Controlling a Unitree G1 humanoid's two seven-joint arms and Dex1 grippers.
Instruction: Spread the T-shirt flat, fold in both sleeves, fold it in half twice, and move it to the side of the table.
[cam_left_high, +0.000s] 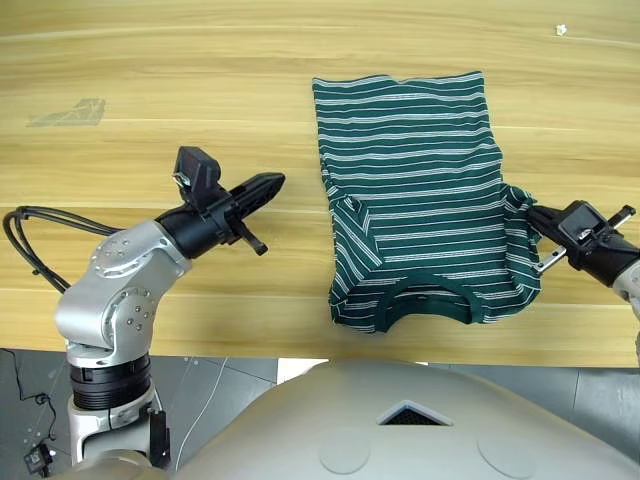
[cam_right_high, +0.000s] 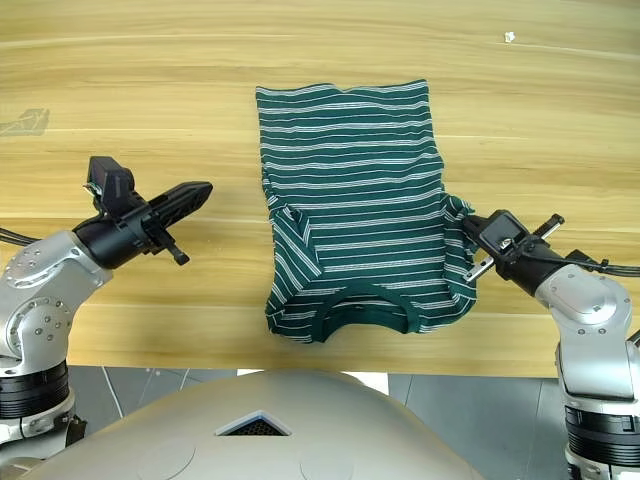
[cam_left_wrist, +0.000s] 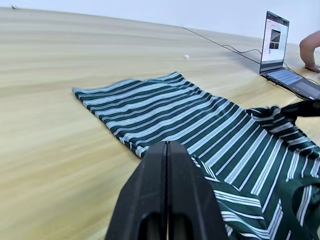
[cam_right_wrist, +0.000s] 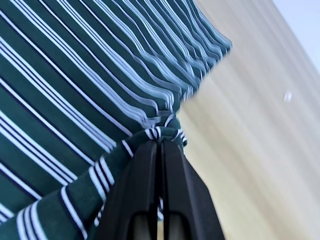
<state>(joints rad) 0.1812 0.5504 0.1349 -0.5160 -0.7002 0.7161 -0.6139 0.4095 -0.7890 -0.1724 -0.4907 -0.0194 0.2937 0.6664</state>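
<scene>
Right gripper (cam_left_high: 533, 213) pinches the shirt's (cam_left_high: 415, 190) sleeve (cam_left_high: 517, 203) at mid-right of frame.
Left gripper (cam_left_high: 270, 183), closed and empty, hangs left of the shirt, lying centre-right on the table (cam_left_high: 150, 70).

T-shirt (cam_left_high: 420, 200) on table (cam_left_high: 150, 80); left end effector (cam_left_high: 274, 183) left of it, right end effector (cam_left_high: 530, 212) at right edge.

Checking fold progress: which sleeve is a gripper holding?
The right sleeve, pinched by the right gripper. The left sleeve lies folded onto the T-shirt, with the shut left gripper clear of it.
</scene>
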